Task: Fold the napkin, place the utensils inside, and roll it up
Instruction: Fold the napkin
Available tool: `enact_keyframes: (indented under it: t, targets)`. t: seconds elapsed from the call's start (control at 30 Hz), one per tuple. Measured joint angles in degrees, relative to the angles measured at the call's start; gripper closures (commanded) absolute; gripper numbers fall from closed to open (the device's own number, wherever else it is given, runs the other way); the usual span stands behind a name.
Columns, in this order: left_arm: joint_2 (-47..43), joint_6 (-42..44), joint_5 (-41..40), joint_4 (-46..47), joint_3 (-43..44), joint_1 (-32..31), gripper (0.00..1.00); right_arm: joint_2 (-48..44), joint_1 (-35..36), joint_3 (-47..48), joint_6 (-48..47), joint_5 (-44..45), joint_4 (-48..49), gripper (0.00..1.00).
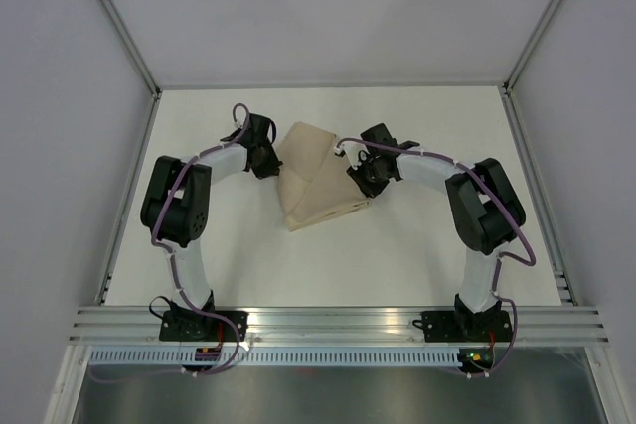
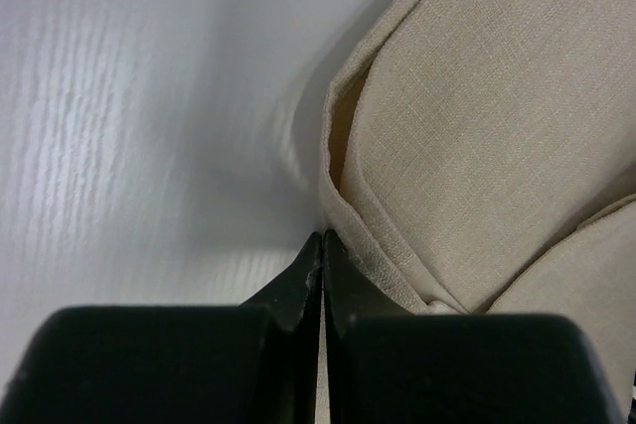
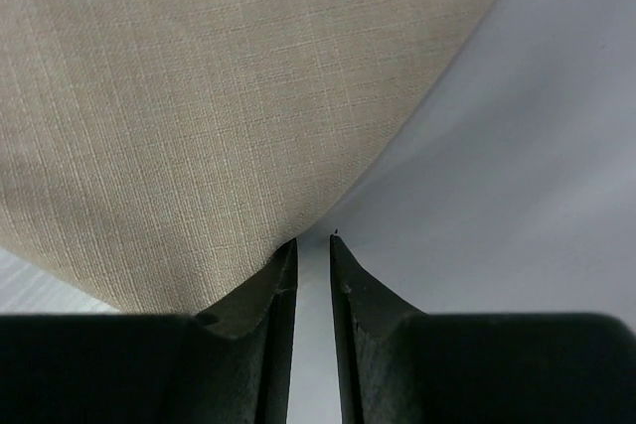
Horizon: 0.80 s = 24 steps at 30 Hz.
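The beige napkin (image 1: 316,184) lies folded and rumpled on the white table (image 1: 397,255), between my two grippers. My left gripper (image 1: 266,158) is at its left edge. In the left wrist view this gripper (image 2: 323,237) has its jaws pressed together, and the napkin's hemmed edge (image 2: 477,126) is pinched between them. My right gripper (image 1: 363,174) is at the napkin's right edge. In the right wrist view this gripper (image 3: 313,240) is a narrow slit open with only table showing in the gap. The napkin (image 3: 179,96) touches its left fingertip. No utensils are in view.
Grey walls and metal frame posts (image 1: 119,27) enclose the table on three sides. An aluminium rail (image 1: 338,323) with both arm bases runs along the near edge.
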Motion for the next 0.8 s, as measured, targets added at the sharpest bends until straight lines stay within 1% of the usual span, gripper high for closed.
enact_keyframes:
  t: [0.17, 0.53, 0.67, 0.73, 0.77, 0.8]
  targets:
    - [3.43, 3.87, 3.54, -1.73, 5.07, -0.46, 0.94, -3.30, 0.81, -4.26, -1.18, -1.01, -1.07, 0.75]
    - [8.74, 8.39, 6.12, -5.29, 13.53, -4.26, 0.91, -7.91, 4.37, -8.85, -1.97, -1.27, -3.28, 0.75]
    - [9.42, 9.07, 6.38, -5.97, 14.71, -4.81, 0.84, -8.83, 4.42, -10.05, -1.95, -0.70, -3.30, 0.75]
    - [9.42, 9.33, 6.45, -6.01, 14.75, -4.83, 0.78, -9.22, 4.33, -10.64, -1.90, -0.04, -3.28, 0.70]
    - [9.42, 9.51, 6.54, -6.01, 14.78, -4.79, 0.77, -9.46, 4.33, -10.95, -1.84, 0.39, -3.28, 0.70]
    - [9.33, 9.66, 6.58, -6.01, 14.78, -4.61, 0.73, -9.75, 4.24, -11.21, -1.77, 0.85, -3.32, 0.69]
